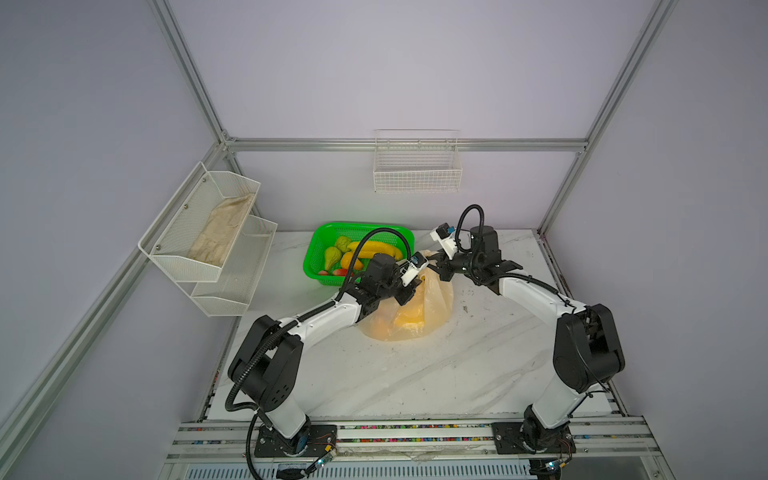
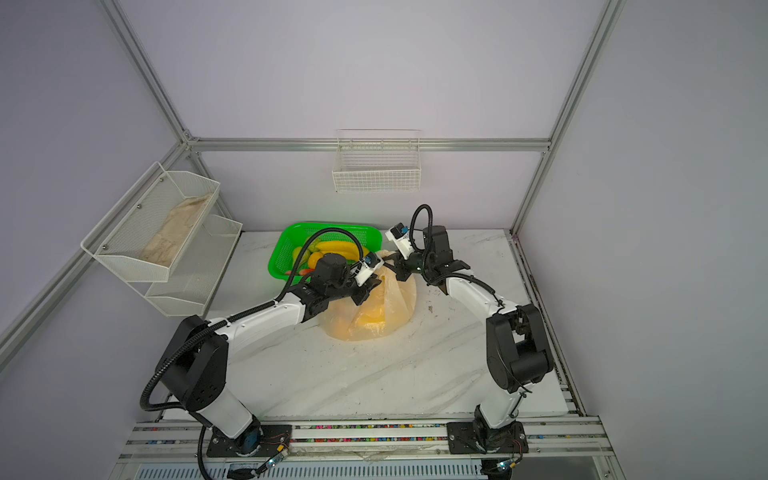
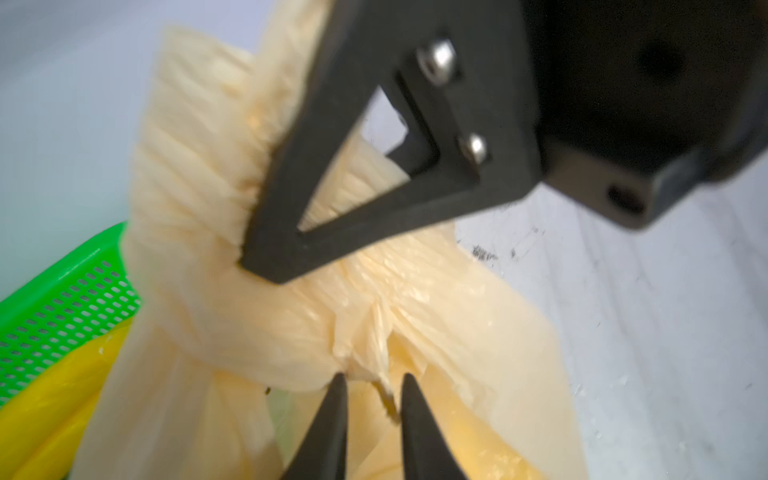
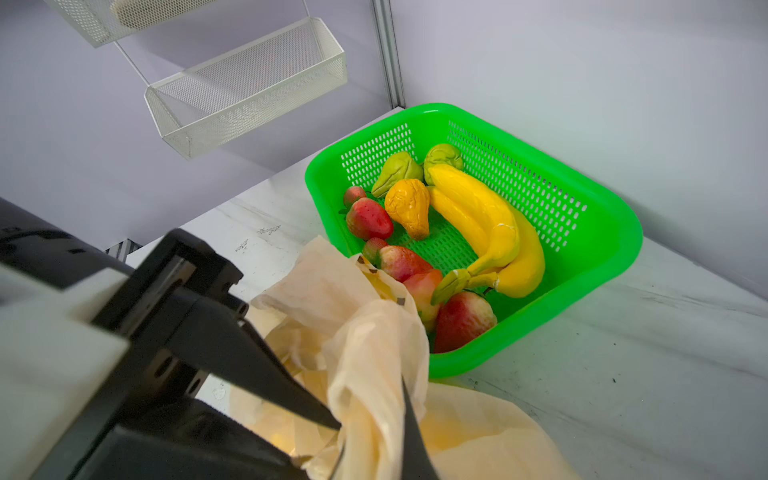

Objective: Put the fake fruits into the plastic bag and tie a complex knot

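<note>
The left fingers (image 3: pixel 338 401) stand slightly apart at the loose knot (image 3: pixel 266 332). The right fingers (image 3: pixel 270 255) are clamped on a handle strip (image 3: pixel 187 166) of the plastic bag (image 1: pixel 409 316), which lies on the table (image 1: pixel 415 382) just beside the green basket (image 1: pixel 322 245). That strip is best drawn steadily away from the basket, gently enough not to tear it.

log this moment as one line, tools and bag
phase: tying knot | left tool: open at knot | right tool: shut on plastic bag handle | fake fruits: several in green basket
</note>
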### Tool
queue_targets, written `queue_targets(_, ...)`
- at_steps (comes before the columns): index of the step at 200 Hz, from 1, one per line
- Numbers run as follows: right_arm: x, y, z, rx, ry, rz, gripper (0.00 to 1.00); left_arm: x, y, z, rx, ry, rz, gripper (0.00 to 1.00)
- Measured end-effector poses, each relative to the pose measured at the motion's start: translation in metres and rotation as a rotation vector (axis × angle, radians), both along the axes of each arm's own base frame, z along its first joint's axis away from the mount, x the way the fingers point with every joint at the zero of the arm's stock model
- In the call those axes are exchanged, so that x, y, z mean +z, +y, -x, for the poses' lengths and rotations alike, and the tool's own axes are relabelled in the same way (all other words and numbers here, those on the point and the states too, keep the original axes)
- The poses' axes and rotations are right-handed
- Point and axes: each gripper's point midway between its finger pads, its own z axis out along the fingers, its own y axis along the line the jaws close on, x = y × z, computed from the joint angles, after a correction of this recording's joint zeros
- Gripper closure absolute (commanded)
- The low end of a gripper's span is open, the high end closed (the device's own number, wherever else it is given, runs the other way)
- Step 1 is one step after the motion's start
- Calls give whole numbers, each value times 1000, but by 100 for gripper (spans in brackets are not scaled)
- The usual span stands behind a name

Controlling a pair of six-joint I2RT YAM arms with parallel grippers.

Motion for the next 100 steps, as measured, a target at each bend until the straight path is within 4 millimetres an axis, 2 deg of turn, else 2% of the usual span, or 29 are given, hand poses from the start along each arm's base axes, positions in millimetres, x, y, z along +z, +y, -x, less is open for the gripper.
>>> queue_targets(22, 11, -2, 5, 8, -46, 1, 100, -9, 6, 11, -6, 58, -37, 49)
queue_targets(36, 19, -3, 8, 16, -80, 1, 100, 1, 12, 20, -2, 71, -35, 44)
queue_targets(49, 26, -3, 12, 26, -105, -2, 100, 28, 18, 28, 6, 43, 0, 41)
queue_targets(78, 35, -4, 21, 52, -147, -12, 100, 112, 34, 53, -15, -91, 135, 35)
queue_targets(90, 36, -3, 24, 65, -153, -15, 100, 132, 41, 59, -20, -129, 167, 32)
queue_targets(100, 36, -3, 25, 74, -160, -15, 100, 138, 46, 58, -19, -139, 171, 31)
